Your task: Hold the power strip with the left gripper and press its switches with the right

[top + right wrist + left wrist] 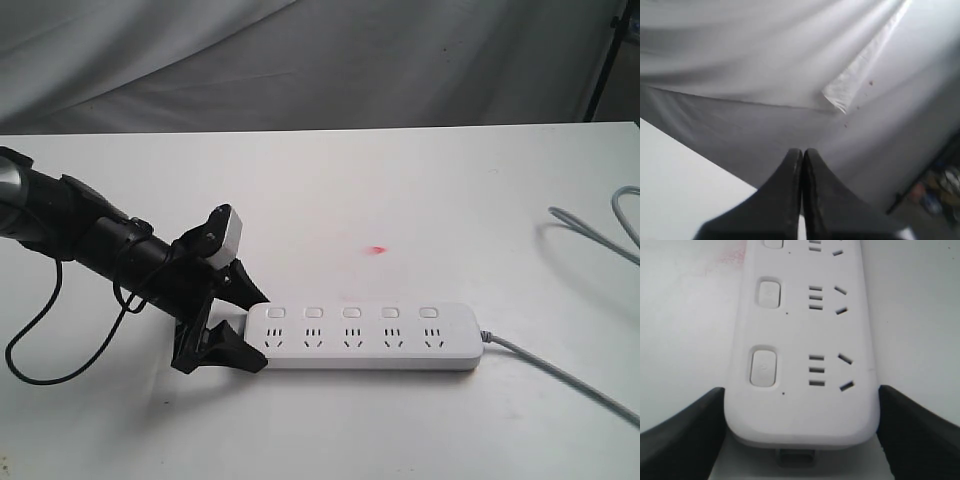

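Note:
The white power strip (370, 338) lies flat near the table's front, its grey cord (560, 372) running off to the right. Its five square switches (351, 313) sit in a row above the sockets. My left gripper (262, 332) straddles the strip's left end, one black jaw against each long side. In the left wrist view the strip (800, 330) fills the gap between the jaws of the left gripper (801, 388), with the nearest switch (763, 368) just ahead. My right gripper (802, 151) is shut on nothing and faces the grey backdrop, outside the exterior view.
A small red mark (377, 249) shows on the white table (420, 190) behind the strip. The cord loops back at the far right (600, 228). A loose black cable (40, 350) hangs under the left arm. Grey cloth (300, 60) hangs behind the table.

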You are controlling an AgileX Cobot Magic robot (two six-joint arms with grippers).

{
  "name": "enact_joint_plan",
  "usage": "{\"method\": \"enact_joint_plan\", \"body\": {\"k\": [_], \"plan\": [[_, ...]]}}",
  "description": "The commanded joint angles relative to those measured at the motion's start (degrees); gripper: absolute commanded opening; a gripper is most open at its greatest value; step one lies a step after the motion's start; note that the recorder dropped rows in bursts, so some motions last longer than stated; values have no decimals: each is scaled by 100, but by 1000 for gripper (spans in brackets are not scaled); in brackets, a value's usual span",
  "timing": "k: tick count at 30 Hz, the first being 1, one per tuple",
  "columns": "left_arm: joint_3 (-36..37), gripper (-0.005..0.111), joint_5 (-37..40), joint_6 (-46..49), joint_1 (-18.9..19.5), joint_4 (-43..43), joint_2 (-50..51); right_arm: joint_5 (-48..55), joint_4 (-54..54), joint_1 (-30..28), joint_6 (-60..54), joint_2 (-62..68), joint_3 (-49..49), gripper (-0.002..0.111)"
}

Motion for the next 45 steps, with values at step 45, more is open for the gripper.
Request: {"method": "enact_joint_plan", "body": {"k": [45], "plan": [[-7,0,-76,-53,-36,39,37,-2067,-2240,480,4418,-4124,6147,0]]}}
